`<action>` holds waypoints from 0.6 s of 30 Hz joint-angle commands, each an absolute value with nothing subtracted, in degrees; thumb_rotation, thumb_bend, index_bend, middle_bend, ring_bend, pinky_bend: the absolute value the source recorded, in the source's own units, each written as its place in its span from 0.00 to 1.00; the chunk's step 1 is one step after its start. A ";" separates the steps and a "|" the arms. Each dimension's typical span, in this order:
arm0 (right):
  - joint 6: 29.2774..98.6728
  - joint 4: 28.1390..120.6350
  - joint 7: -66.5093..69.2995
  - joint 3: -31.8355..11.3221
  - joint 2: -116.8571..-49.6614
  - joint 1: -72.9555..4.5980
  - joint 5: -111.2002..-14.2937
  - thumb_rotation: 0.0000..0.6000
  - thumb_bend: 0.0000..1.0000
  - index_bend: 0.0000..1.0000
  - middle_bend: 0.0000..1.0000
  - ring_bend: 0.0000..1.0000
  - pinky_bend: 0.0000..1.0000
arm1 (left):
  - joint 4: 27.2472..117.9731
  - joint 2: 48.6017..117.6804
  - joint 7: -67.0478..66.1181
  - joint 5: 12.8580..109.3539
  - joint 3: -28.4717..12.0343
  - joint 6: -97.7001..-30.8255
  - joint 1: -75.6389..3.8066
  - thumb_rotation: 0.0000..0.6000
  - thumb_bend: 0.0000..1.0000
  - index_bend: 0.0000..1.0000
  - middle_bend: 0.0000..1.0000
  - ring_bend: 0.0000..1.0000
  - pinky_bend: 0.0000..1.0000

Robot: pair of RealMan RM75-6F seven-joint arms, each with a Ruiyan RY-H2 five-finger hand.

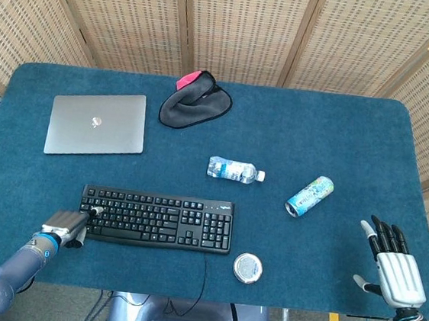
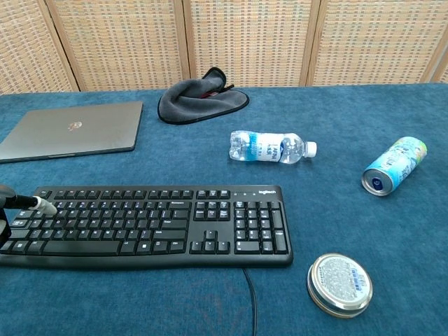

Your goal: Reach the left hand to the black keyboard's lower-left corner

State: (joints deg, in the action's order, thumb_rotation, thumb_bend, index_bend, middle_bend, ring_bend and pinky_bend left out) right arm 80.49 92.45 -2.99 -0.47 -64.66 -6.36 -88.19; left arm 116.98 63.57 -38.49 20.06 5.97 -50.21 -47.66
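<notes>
Head view: one blue-covered table [image 1: 340, 135], seen from above, carrying six things. One black keyboard [image 1: 156, 219] toward the front edge, left of centre, long side parallel to that edge, cable trailing off the front. Left hand [image 1: 66, 226] at the keyboard's lower-left corner, one fingertip [image 1: 95, 212] laid over the leftmost keys, other fingers curled under; nothing gripped. Right hand [image 1: 395, 266] near the front right corner, palm down, fingers straight and spread, holding nothing, well apart from every object.

One closed silver laptop [image 1: 96, 123] toward the left edge, behind the keyboard. One dark grey cloth [image 1: 195, 105] with a pink patch near the back edge, about midway along. One small water bottle [image 1: 233, 169] lying on its side near the table's centre, cap pointing right. One drinks can [image 1: 309, 196] on its side right of the bottle, tilted, open end toward the front. One round tin lid [image 1: 248, 267] flat near the front edge, just right of the keyboard's lower-right corner, beside the cable.

Chest view: same keyboard [image 2: 150, 224] filling the lower left, a pale fingertip [image 2: 43, 206] of the left hand [image 2: 10, 210] resting across keys at its left end. Right hand out of this view.
</notes>
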 commanded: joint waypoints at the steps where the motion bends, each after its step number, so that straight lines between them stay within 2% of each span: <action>1: 80.51 92.43 -2.91 -0.49 -64.64 -6.35 -88.19 1.00 0.02 0.00 0.00 0.00 0.00 | 116.97 63.82 -38.25 19.90 6.28 -50.33 -48.08 1.00 0.88 0.00 0.67 0.64 0.39; 18: 80.94 92.33 -2.71 -0.52 -64.65 -6.25 -88.55 1.00 0.02 0.00 0.00 0.00 0.00 | 115.60 65.36 -36.90 18.16 8.34 -50.05 -50.89 1.00 0.88 0.00 0.67 0.64 0.39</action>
State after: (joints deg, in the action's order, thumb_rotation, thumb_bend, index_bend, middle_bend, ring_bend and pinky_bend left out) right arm 80.94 92.33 -2.70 -0.52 -64.65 -6.25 -88.55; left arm 115.64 65.32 -36.95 18.21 8.29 -50.09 -50.83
